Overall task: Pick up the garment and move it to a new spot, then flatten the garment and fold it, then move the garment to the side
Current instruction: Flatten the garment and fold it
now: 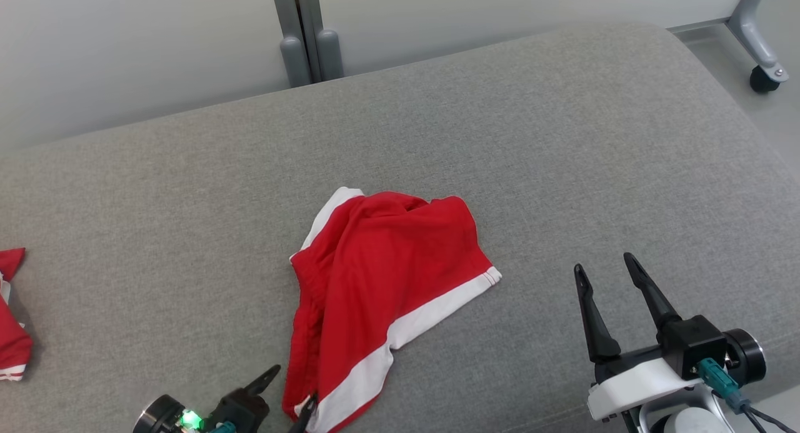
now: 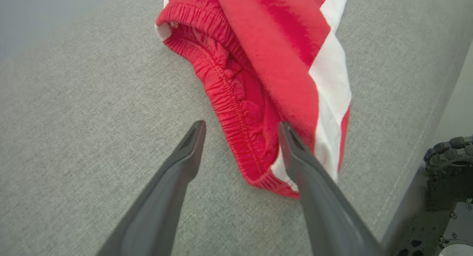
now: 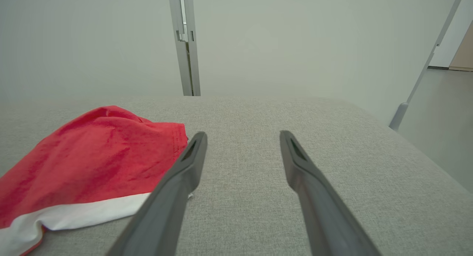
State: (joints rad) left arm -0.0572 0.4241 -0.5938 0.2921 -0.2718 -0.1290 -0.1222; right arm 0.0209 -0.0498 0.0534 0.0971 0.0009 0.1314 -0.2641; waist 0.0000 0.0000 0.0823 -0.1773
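The red shorts (image 1: 381,283) lie bunched up on the grey couch (image 1: 562,139), still waiting to be picked up. The left end effector (image 2: 240,127) is wide open and empty, with their waistband between its fingers. I think it must close next. The right end effector (image 1: 603,262) is open and empty, right of the shorts. I cannot tell if the left fingers touch the cloth. Far left of the shorts, another red cloth (image 1: 12,333) is cut off.

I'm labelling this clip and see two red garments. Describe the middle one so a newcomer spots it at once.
Start at the grey cushion and look to its middle, toward the near edge. There lies a crumpled pair of red shorts with a white band and an elastic waist. The other red garment sits at the cushion's far left, half out of frame.
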